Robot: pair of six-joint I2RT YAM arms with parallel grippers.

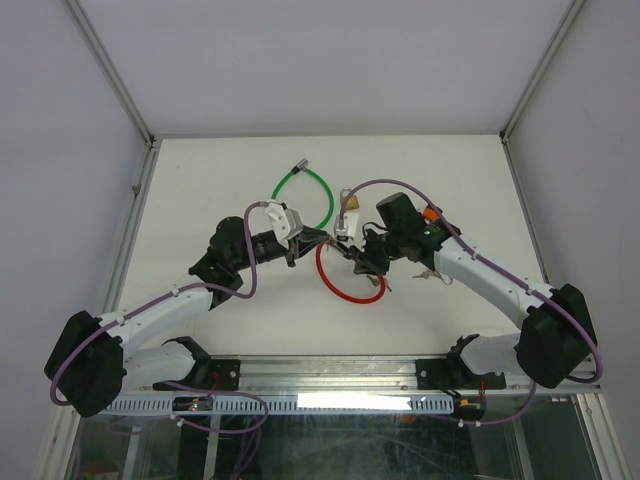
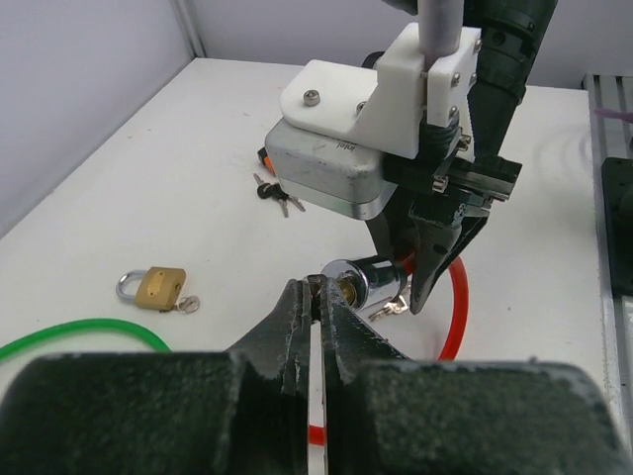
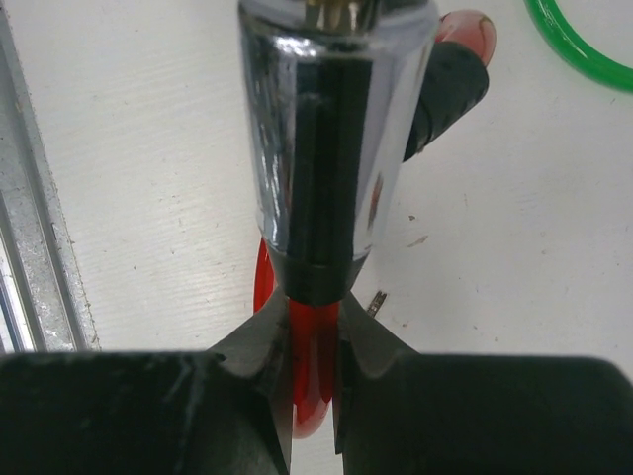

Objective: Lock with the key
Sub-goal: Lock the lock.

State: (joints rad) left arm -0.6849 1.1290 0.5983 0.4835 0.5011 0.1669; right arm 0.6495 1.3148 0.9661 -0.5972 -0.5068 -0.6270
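Left gripper [image 2: 316, 290]: nearly closed, a thin gap between the 2 fingers. Its tips sit right at the keyhole face of the lock cylinder [image 2: 372, 280], touching or nearly so. Can't tell if a key is pinched between the pads; something small shows between them. A small bit of metal [image 2: 392, 309] hangs just below the cylinder face, past the left tips, possibly a key but too small to tell.

Right gripper [image 3: 314, 322]: clamped on the red cable lock [image 3: 313, 381], at the dark collar where the cable meets the cylinder [image 3: 297, 119]. The cylinder sticks straight out beyond its fingertips, chrome, with the far end facing the left gripper. The lock end is held above the table [image 1: 200, 180], and the rest of the red loop [image 1: 328, 285] lies below and behind the right gripper [image 1: 353, 258].

In the top view the 2 grippers meet nose to nose, with the left one [image 1: 305, 243] just beside the right.

Other things:
- A brass padlock [image 2: 156, 287] lies on the table, well to the left of the left fingertips.
- A loose key bunch [image 2: 277, 195] lies ahead-left of the left gripper, under the right wrist camera housing.
- A green cable [image 1: 331, 203] loops on the table beyond both grippers.
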